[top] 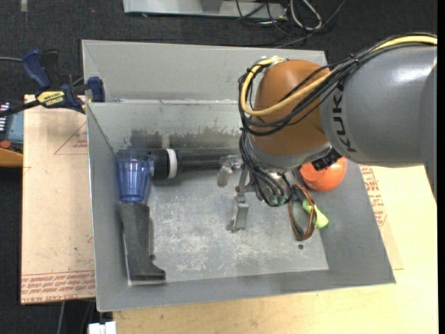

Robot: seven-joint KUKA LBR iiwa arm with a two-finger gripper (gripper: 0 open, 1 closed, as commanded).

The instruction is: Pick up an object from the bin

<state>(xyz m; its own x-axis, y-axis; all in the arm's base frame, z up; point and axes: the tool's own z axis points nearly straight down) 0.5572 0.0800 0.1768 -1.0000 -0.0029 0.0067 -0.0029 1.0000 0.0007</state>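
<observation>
The arm's thick grey link (389, 110) and its orange cover (288, 106) sit highest, closest to the lens, coming in over the bin's right side. Below them hangs the end effector (233, 195). Its two metal fingers (239, 216) look apart with nothing between them, and they hang over bare bin floor just right of and below the black tube's (191, 163) free end.

That tube, which has a white band, lies along the foot of the back wall, probably because it rolled down the slope. It is the nearest thing to the fingers and looks like the likeliest pick. A clear blue cup (132, 176) touches the tube's left end. Below the cup a dark grey angled block (141, 245) lies against the left wall. Far to the tube's right, an orange ball (325, 175) rests half under the wrist, and a small yellow-green piece (320, 218) lies below it, behind hanging wires.

The bin (208, 256) has a scuffed, scratched grey metal floor and sloping walls that gather loose things at the edges. Around it, the room's dark floor (69, 12) carries cables behind the back wall.
</observation>
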